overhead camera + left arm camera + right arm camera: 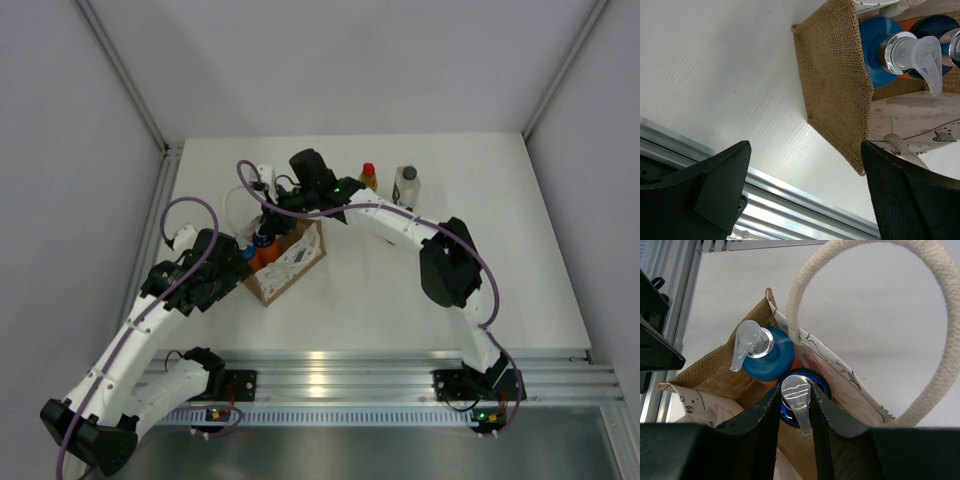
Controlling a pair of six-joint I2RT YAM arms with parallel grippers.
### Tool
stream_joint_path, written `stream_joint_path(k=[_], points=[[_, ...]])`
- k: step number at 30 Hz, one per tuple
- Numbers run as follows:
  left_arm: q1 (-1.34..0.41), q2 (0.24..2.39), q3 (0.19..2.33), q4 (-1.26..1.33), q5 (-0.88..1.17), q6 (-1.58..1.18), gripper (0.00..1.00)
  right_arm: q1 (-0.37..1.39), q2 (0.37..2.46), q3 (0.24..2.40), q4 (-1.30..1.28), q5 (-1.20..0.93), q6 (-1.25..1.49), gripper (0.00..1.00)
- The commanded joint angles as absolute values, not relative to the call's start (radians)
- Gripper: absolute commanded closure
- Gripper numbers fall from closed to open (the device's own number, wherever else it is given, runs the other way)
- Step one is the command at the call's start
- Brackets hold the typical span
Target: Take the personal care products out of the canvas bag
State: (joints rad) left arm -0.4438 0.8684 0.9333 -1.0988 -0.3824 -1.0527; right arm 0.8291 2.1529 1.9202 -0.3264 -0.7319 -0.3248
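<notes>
The canvas bag (296,262) stands left of the table's middle, and its woven side (835,85) shows in the upper middle of the left wrist view. Orange bottles with blue tops stand inside it. My right gripper (268,230) reaches down into the bag, its jaws (796,390) shut on the clear pump head of one orange bottle (790,412). A second orange bottle (771,356) stands just beside it. My left gripper (240,264) is open (805,185) and empty, close to the bag's left side. The yellow bottle with the red cap (369,178) and the pale bottle with the dark cap (406,187) stand on the table behind.
The bag's white rope handle (935,365) loops up beside my right fingers. The aluminium rail (380,375) runs along the table's near edge, just below my left gripper (790,200). Grey walls close in the table at the back and both sides.
</notes>
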Motion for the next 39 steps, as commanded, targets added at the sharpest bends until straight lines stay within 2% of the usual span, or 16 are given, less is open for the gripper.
stream_joint_path(k=[1, 7, 17, 21, 29, 39], points=[[-0.443, 0.864, 0.934, -1.069, -0.403, -1.057, 0.05, 0.851, 2.172, 1.979, -0.302, -0.765, -0.322, 0.72], [-0.443, 0.858, 0.936, -1.071, -0.407, -1.052, 0.05, 0.853, 2.181, 1.974, -0.304, -0.764, -0.322, 0.77], [-0.442, 0.859, 0.936, -1.069, -0.405, -1.054, 0.04, 0.856, 2.149, 1.941, -0.305, -0.756, -0.344, 1.00], [-0.442, 0.861, 0.936, -1.069, -0.405, -1.054, 0.04, 0.859, 2.129, 1.947, -0.304, -0.709, -0.331, 1.00], [-0.443, 0.859, 0.936, -1.069, -0.407, -1.060, 0.05, 0.876, 2.069, 2.011, -0.258, -0.467, -0.201, 1.00], [-0.443, 0.844, 0.928, -1.071, -0.410, -1.060, 0.05, 0.899, 1.974, 1.962, -0.219, -0.410, -0.179, 1.00]])
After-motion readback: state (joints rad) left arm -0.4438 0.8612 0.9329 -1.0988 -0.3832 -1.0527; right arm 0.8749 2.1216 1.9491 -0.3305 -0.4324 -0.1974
